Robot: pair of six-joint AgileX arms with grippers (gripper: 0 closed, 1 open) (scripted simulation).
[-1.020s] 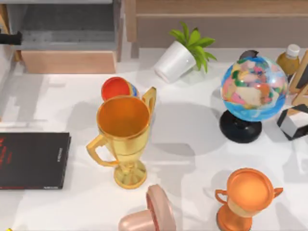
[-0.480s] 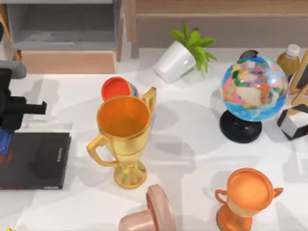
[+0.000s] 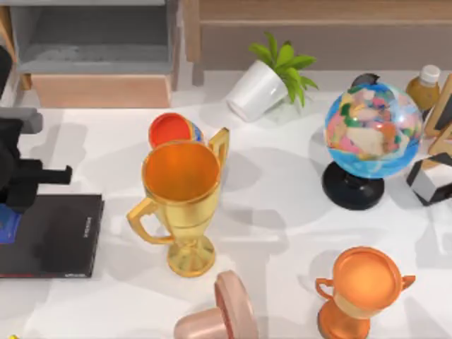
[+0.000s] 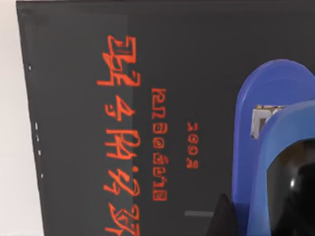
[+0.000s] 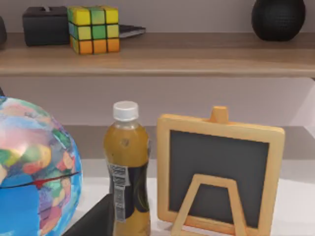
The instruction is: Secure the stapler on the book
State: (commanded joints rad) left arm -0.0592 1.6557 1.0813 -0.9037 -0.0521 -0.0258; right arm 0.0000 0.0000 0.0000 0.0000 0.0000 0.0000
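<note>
The black book (image 3: 60, 236) with red text lies flat at the table's left edge. My left gripper (image 3: 10, 206) hangs over the book's left part, shut on the bright-blue stapler (image 3: 7, 224). In the left wrist view the stapler (image 4: 273, 98) sits just above the book's cover (image 4: 74, 123), to the side of the red lettering, with my left gripper (image 4: 258, 211) closed around it and one black finger (image 4: 290, 191) against its side. Whether the stapler touches the cover I cannot tell.
A tall gold trophy cup (image 3: 181, 201) stands right of the book, with a cup with a red inside (image 3: 173, 131) behind it. Farther right are a globe (image 3: 372, 134), an orange trophy (image 3: 364, 286), a pink object (image 3: 219, 314), a tipped potted plant (image 3: 272, 78), a bottle (image 5: 127, 172) and a small chalkboard (image 5: 219, 172).
My left arm has come in from the left edge with the stapler and moved over the book, toward the table's front. Nothing else has moved.
</note>
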